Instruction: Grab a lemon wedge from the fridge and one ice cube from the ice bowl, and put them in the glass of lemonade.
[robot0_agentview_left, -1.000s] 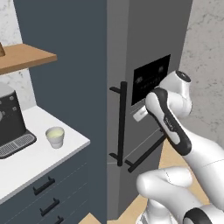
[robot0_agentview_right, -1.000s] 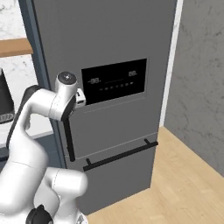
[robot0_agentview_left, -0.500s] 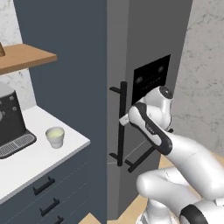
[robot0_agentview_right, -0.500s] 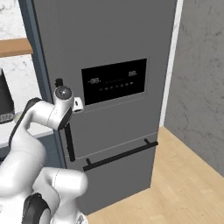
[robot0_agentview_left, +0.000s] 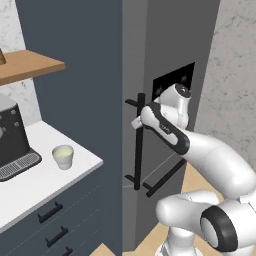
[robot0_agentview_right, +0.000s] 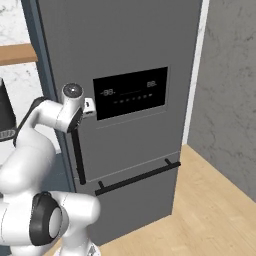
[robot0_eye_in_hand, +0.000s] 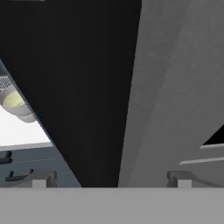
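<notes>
The fridge (robot0_agentview_left: 170, 60) is a tall dark grey cabinet with its door shut, a black display panel (robot0_agentview_right: 131, 92) and a black vertical bar handle (robot0_agentview_left: 139, 142). My gripper (robot0_agentview_left: 137, 121) is at the upper part of that handle, open. In the hand view the black handle (robot0_eye_in_hand: 83, 96) runs close between the two fingertips (robot0_eye_in_hand: 42, 179), with the grey door (robot0_eye_in_hand: 175, 87) to its right. The glass of lemonade (robot0_agentview_left: 63, 156) stands on the white counter (robot0_agentview_left: 45, 175), to the left of the fridge. The lemon wedge is hidden and the ice bowl is out of view.
A black coffee machine (robot0_agentview_left: 11, 142) sits at the counter's left, under a wooden shelf (robot0_agentview_left: 30, 65). Dark drawers (robot0_agentview_left: 55, 220) lie below the counter. A horizontal black drawer handle (robot0_agentview_right: 137, 176) crosses the fridge's lower part. A grey wall (robot0_agentview_right: 225, 90) and wooden floor (robot0_agentview_right: 210, 210) lie to the right.
The arm has swung left, from in front of the display panel to the vertical handle. The jaws have stayed open.
</notes>
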